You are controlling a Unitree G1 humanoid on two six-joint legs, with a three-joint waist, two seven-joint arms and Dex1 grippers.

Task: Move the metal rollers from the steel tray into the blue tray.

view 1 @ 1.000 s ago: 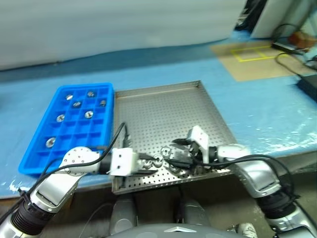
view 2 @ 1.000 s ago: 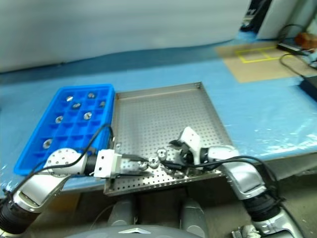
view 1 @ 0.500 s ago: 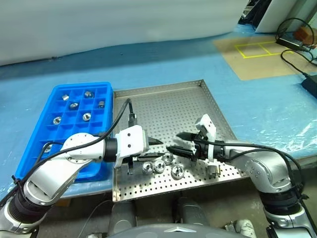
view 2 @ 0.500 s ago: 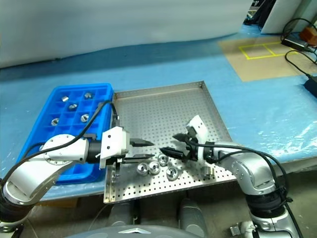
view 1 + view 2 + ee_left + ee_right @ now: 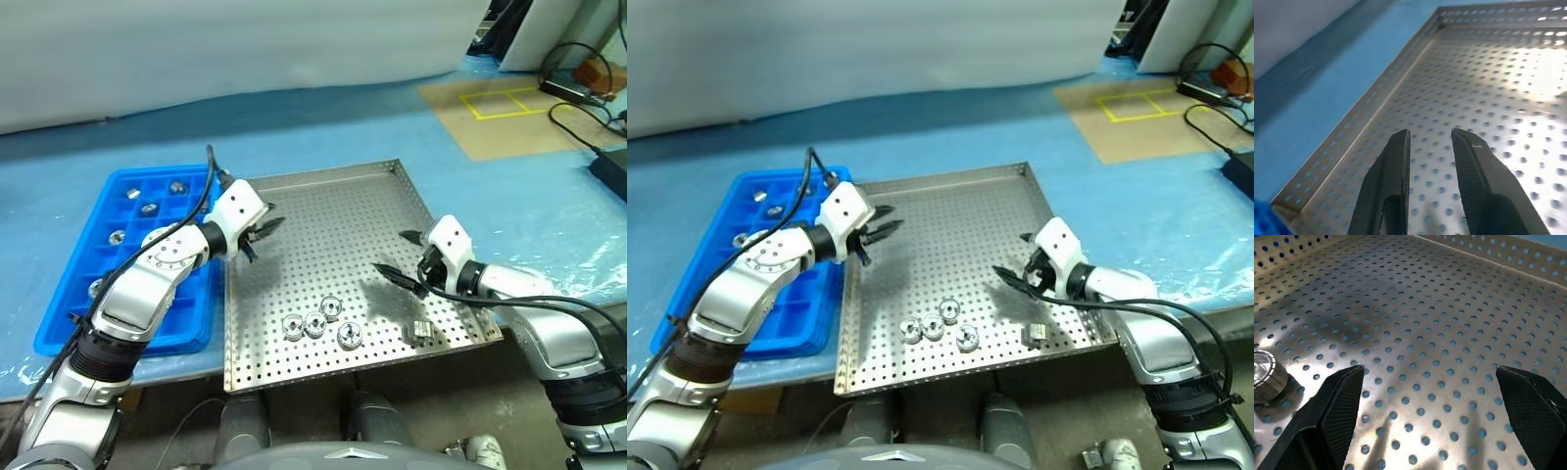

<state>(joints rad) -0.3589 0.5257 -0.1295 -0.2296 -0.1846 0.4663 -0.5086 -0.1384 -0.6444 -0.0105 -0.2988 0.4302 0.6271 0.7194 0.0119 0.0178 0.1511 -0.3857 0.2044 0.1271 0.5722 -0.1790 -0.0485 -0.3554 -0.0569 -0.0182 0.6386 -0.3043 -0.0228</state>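
Note:
The steel tray (image 5: 333,211) lies in the middle of the blue-covered table, with the blue tray (image 5: 67,294) along its left side. Several metal rollers (image 5: 314,324) sit in a cluster near the steel tray's front edge, and another small metal piece (image 5: 419,331) lies to their right. Several more rollers (image 5: 149,208) rest in the blue tray's far compartments. My left gripper (image 5: 263,233) hovers over the steel tray's left edge, its fingers (image 5: 1396,161) close together with nothing between them. My right gripper (image 5: 392,252) stands wide open above the tray's right half, apart from the roller (image 5: 1266,372) cluster.
A brown mat with a yellow taped square (image 5: 500,103) lies at the back right of the table. Black cables (image 5: 588,108) run along the right edge. A pale sheet hangs behind the table.
My left gripper has risen from beside the roller cluster and swung back-left to the steel tray's left edge. My right gripper has drawn off to the right, still open. The rollers stayed put.

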